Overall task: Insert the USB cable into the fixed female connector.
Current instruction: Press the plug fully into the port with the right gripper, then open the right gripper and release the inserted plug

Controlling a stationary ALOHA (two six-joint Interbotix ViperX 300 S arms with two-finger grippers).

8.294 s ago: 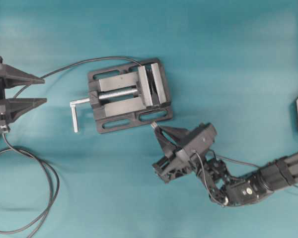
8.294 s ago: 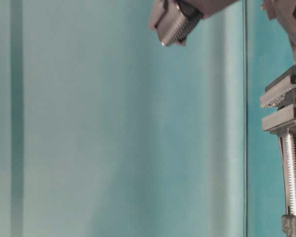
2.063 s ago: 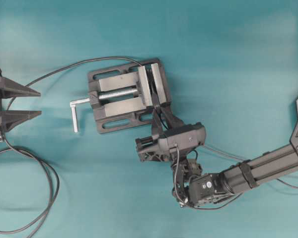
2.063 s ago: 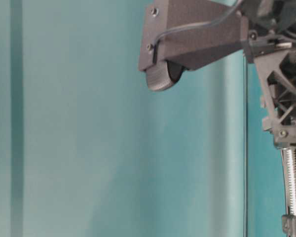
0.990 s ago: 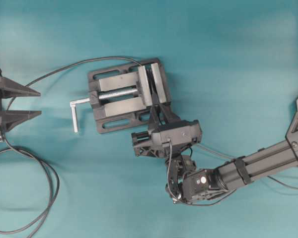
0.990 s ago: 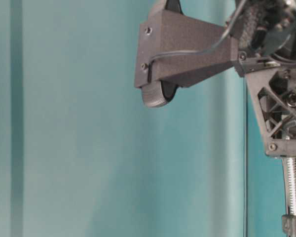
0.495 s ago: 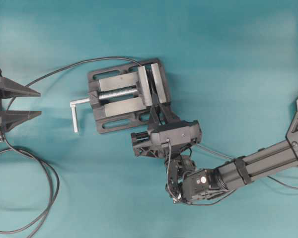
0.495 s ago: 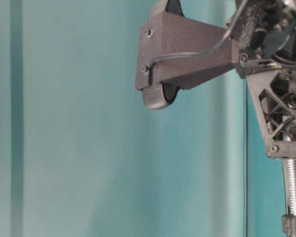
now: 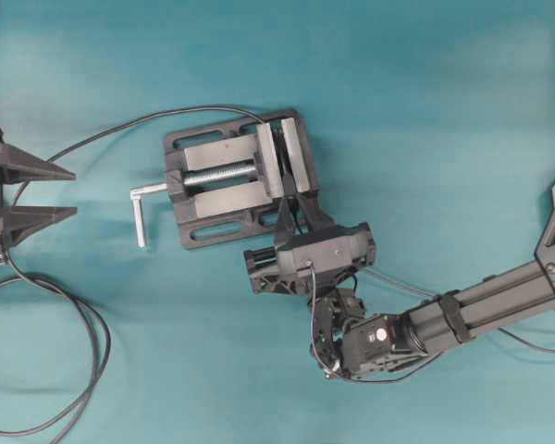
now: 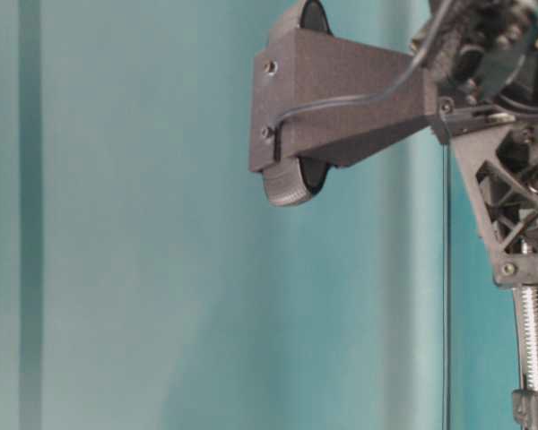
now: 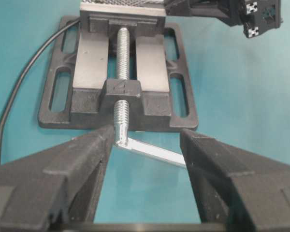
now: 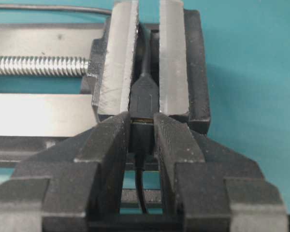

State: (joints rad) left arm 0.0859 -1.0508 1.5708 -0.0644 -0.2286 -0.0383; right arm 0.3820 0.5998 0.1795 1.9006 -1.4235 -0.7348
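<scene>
Evidently the insertion step is in hand. On the teal table, the dark grey cast-metal vise (image 9: 236, 179) clamps the fixed female connector (image 12: 145, 94), a small dark socket block, between its steel cheeks. The right gripper (image 12: 142, 133) pinches the USB cable (image 12: 140, 186), a thin dark grey lead, plug meeting the socket mouth. Next, I judge, a straight push. The left gripper (image 11: 145, 145) hangs spread, well apart.

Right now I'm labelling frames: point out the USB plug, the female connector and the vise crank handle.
USB plug (image 12: 142, 137), right wrist view, dark body between the gripper fingers.
female connector (image 12: 144, 95), right wrist view, housing clamped in the vise.
vise crank handle (image 9: 141, 214), overhead view, silver bar.
</scene>
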